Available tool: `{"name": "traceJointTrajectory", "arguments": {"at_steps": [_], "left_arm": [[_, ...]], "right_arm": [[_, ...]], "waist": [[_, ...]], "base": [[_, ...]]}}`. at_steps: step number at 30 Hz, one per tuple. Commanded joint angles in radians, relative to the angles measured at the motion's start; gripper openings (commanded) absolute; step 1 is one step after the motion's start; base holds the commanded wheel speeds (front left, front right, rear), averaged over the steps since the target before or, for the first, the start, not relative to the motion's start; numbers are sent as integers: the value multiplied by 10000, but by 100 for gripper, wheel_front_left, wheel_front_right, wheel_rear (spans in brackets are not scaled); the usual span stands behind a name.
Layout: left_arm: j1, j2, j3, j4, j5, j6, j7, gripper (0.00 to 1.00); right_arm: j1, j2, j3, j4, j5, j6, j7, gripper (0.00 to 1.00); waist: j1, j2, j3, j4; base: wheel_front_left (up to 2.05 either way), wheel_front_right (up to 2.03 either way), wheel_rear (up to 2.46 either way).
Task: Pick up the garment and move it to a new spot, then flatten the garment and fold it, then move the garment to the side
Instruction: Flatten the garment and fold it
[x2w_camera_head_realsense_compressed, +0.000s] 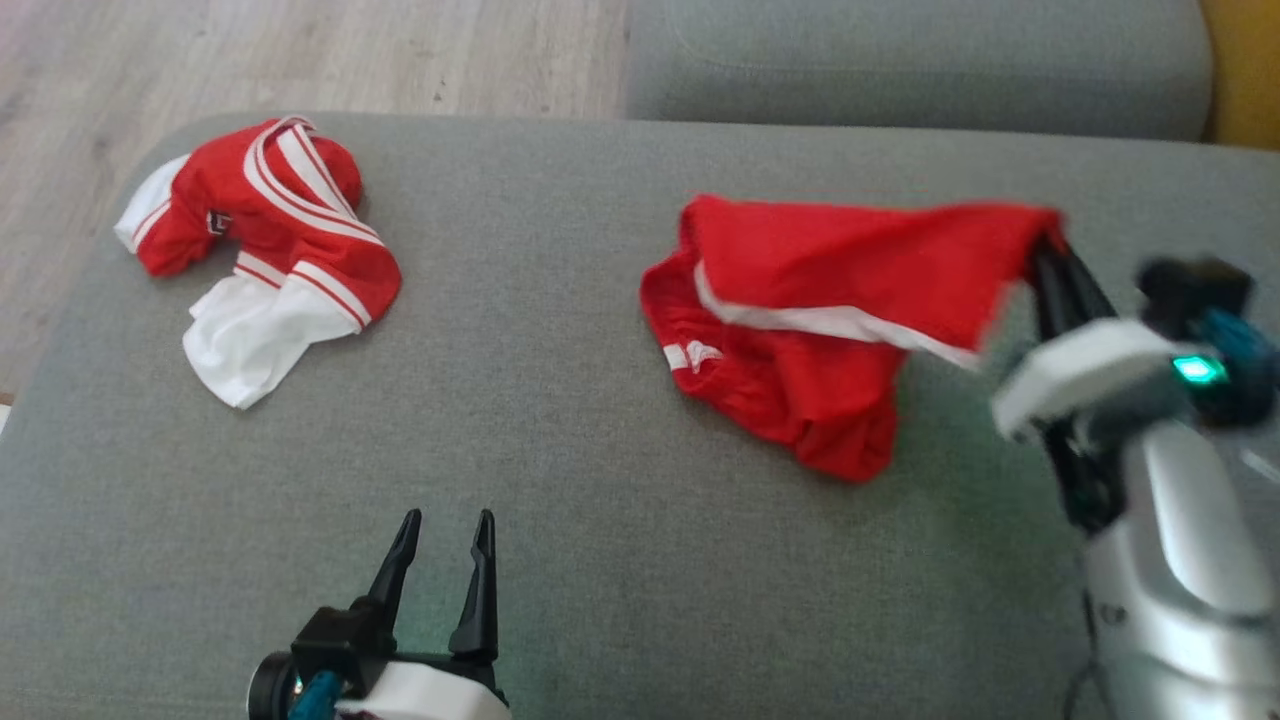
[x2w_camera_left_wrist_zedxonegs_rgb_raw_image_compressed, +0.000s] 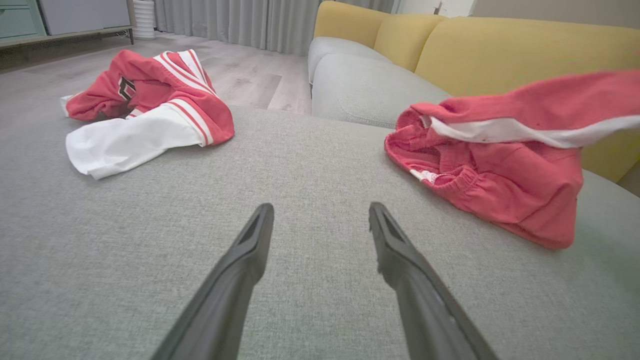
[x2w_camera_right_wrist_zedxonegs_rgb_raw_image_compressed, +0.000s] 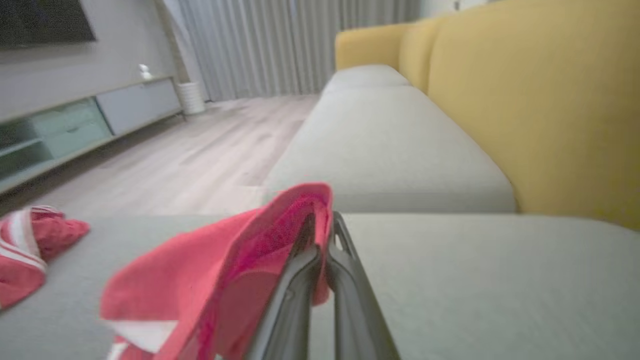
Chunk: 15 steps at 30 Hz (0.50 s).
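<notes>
Right of centre, the red shorts (x2w_camera_head_realsense_compressed: 800, 330) lie on the grey sofa cushion (x2w_camera_head_realsense_compressed: 560, 400). Their upper-right corner is lifted, pinched in the closed right tool (x2w_camera_head_realsense_compressed: 1045, 250). The left tool (x2w_camera_head_realsense_compressed: 445, 520) gapes wide at lower left, well apart from them.

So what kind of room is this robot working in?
Most likely a home living room: a sofa with yellow backs and grey seats, a low cabinet along the wall, and long grey curtains.
</notes>
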<state>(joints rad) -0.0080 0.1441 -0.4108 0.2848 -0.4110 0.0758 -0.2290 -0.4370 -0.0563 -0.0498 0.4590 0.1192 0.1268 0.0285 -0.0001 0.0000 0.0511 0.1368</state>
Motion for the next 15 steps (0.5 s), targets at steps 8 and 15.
{"name": "traceJointTrajectory", "arguments": {"at_steps": [8,15], "left_arm": [[-314,177,358,-402,34,80,-36,100],[-397,173,298,-341,19,90,-56,100]], "right_arm": [[874,61,-2178,561,-1368,39,-42,0],[1120,61,-3104,1459,-2149,39,-885,100]], "waist": [[1,0,448,-101],[1,0,512,-124]], "base": [[0,0,0],[0,0,0]]}}
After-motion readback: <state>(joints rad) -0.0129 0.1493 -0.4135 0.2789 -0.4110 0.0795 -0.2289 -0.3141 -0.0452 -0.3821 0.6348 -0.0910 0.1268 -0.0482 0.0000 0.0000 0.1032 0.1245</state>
